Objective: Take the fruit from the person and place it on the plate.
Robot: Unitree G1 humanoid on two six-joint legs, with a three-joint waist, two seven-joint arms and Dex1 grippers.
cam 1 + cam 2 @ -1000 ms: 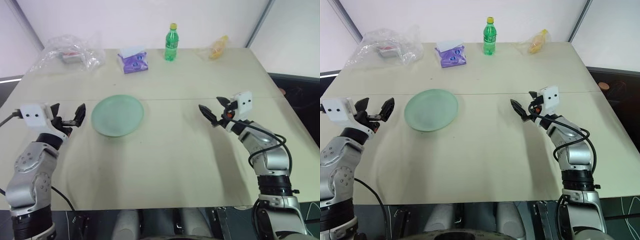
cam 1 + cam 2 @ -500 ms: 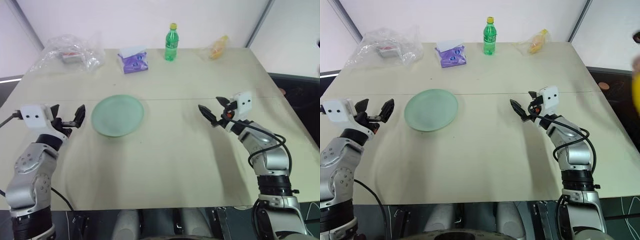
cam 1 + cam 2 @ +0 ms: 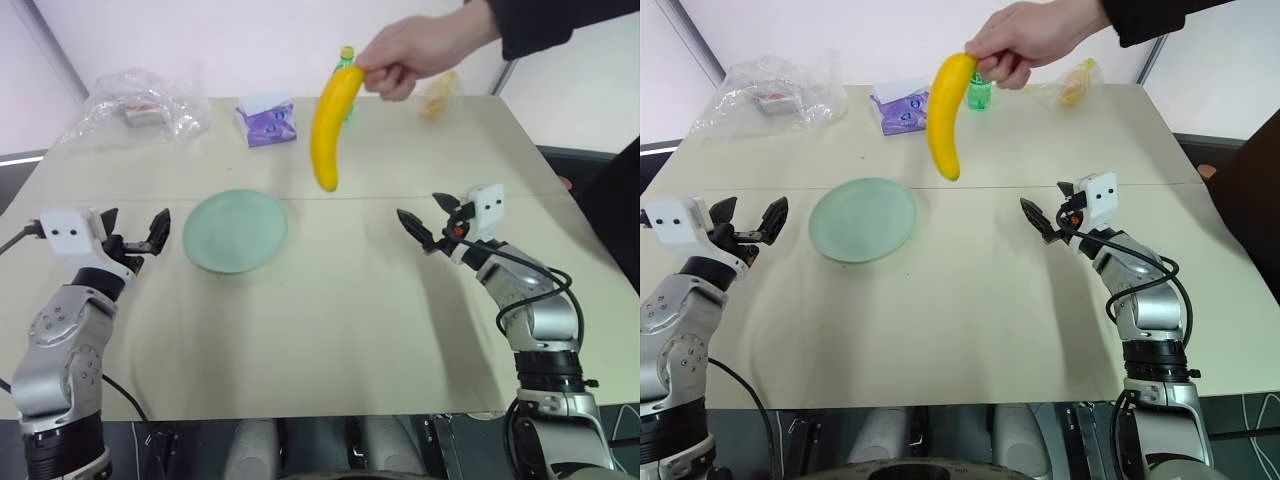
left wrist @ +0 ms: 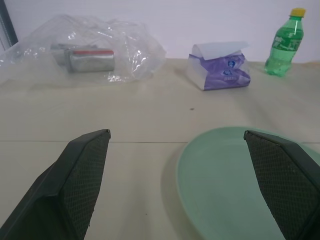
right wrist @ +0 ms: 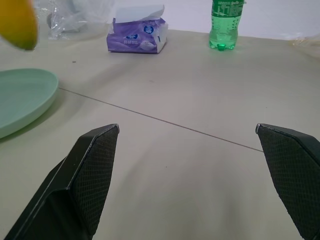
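Over the far middle of the table, a person's hand now holds a banana up in the air. The hand pinches the top end of it, and the banana hangs down with its tip above the table, a bit to the right of the plate. A second ago there was no hand and no banana over the table. Half a second ago just a bit of yellow showed at the far right edge. The hand comes in from the far right, in a dark sleeve. The plate lies flat on the left part of the table, with nothing on it, in the same spot as before. The left gripper is just left of the plate, with its fingers spread apart and nothing in them. The right gripper is on the right side, well apart from the plate and lower than the banana, also spread wide and holding nothing. Both grippers are where they were a second ago. At the far edge sit a plastic bag, a purple tissue pack, a green bottle partly behind the banana, and a small wrapped yellow thing.
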